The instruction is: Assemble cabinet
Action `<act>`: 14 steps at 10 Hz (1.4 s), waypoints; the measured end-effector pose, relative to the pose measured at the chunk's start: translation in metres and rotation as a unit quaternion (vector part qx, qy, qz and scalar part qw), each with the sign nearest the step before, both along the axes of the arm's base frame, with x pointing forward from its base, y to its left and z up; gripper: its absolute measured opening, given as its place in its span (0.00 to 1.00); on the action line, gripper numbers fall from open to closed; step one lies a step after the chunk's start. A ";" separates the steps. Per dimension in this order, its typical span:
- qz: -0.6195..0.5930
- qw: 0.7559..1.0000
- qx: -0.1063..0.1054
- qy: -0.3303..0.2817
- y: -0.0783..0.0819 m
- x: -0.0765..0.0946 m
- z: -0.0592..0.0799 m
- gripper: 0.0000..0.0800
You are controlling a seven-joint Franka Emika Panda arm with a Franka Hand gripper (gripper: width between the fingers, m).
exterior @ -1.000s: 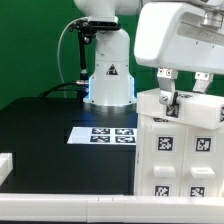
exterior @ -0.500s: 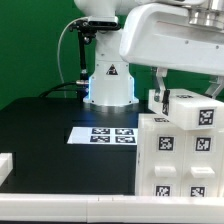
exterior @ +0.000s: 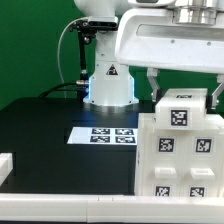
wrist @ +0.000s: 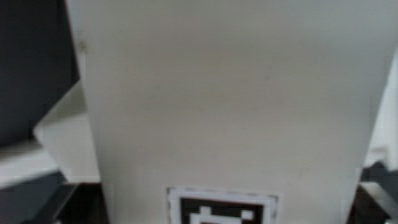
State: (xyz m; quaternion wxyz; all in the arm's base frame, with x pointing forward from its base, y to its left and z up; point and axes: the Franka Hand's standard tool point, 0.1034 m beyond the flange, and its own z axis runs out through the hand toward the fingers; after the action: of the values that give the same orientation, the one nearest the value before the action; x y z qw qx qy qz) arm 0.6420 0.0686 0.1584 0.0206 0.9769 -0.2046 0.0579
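Observation:
The cabinet body (exterior: pixel 178 165) is a big matte white box with several tags, at the exterior view's lower right. On top of it is a smaller white block (exterior: pixel 183 110) with one tag facing the camera. My gripper (exterior: pixel 184 99) is shut on this block, with one finger (exterior: pixel 154 88) on each side. In the wrist view the block's flat white face (wrist: pixel 222 100) fills the picture, with its tag (wrist: pixel 228 208) at the edge. My gripper (wrist: pixel 224 200) shows only as dark fingers (wrist: pixel 59 203) in the corners.
The marker board (exterior: pixel 103 134) lies on the black table in front of the robot base (exterior: pixel 108 78). A small white piece (exterior: pixel 5 166) sits at the exterior view's far left edge. A white rail (exterior: pixel 60 208) runs along the front.
The white block has turned from tilted to square, its tag now facing the camera. My hand has stayed in the same place.

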 end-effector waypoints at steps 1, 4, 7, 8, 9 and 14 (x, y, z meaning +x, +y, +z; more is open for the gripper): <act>-0.032 0.999 0.005 -0.002 0.001 0.000 0.000 0.69; -0.184 0.983 0.027 -0.004 0.005 -0.003 -0.002 0.69; -0.355 0.934 0.046 -0.012 0.008 -0.005 -0.001 0.69; -0.384 0.922 0.050 -0.012 0.008 -0.005 -0.001 0.69; -0.399 0.915 0.052 -0.012 0.008 -0.005 -0.001 0.69; -0.677 0.728 0.110 0.001 0.011 -0.010 -0.004 0.69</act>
State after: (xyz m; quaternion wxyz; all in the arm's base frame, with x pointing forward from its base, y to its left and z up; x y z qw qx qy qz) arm 0.6317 0.0797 0.1547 -0.0532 0.5747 -0.8166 0.0052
